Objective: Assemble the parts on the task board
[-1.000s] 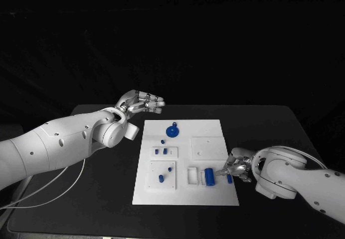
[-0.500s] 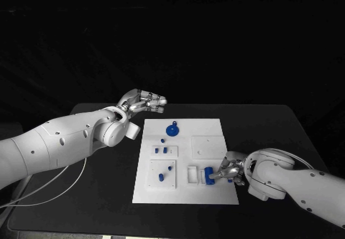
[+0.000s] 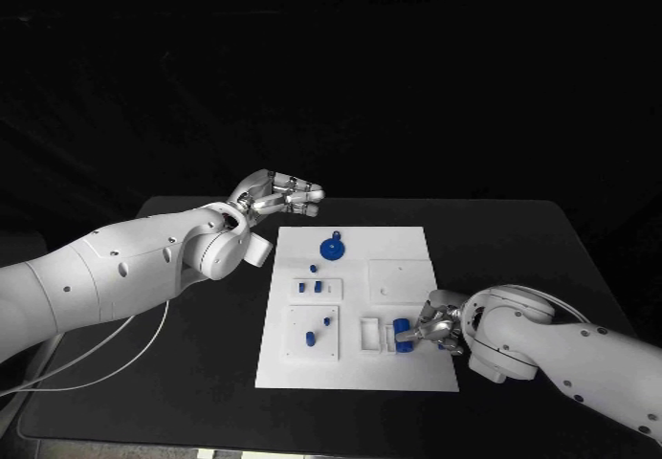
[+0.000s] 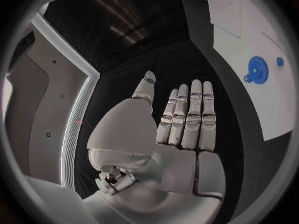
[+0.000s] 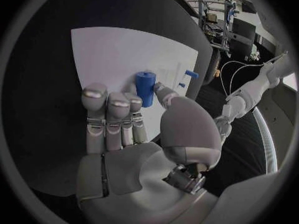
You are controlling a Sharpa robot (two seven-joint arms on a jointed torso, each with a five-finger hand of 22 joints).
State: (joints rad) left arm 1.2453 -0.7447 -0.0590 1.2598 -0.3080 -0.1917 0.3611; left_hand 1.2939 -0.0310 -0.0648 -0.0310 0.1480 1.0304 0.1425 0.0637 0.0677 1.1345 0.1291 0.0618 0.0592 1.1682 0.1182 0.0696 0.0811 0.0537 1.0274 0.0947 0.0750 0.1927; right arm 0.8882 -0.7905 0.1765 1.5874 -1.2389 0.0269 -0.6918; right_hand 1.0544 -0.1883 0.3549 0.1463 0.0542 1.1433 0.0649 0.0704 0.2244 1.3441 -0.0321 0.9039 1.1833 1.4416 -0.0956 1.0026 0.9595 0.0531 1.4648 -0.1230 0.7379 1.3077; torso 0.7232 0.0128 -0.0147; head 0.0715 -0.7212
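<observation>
Your right hand (image 3: 430,328) has slid left across the task board (image 3: 414,373) and now closes its fingers on the blue cylinder (image 3: 403,336), lower right.

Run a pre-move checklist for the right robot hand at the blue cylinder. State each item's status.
1. Right robot hand at the blue cylinder: ok.
2. Fingers around the cylinder: ok, thumb on one side, the rest on the other.
3. Firm grip: cannot tell.
4. Cylinder off the board: cannot tell.
5. Left robot hand clear of the board, holding nothing: ok.
6. Blue gear clear of the right robot hand: ok.
</observation>
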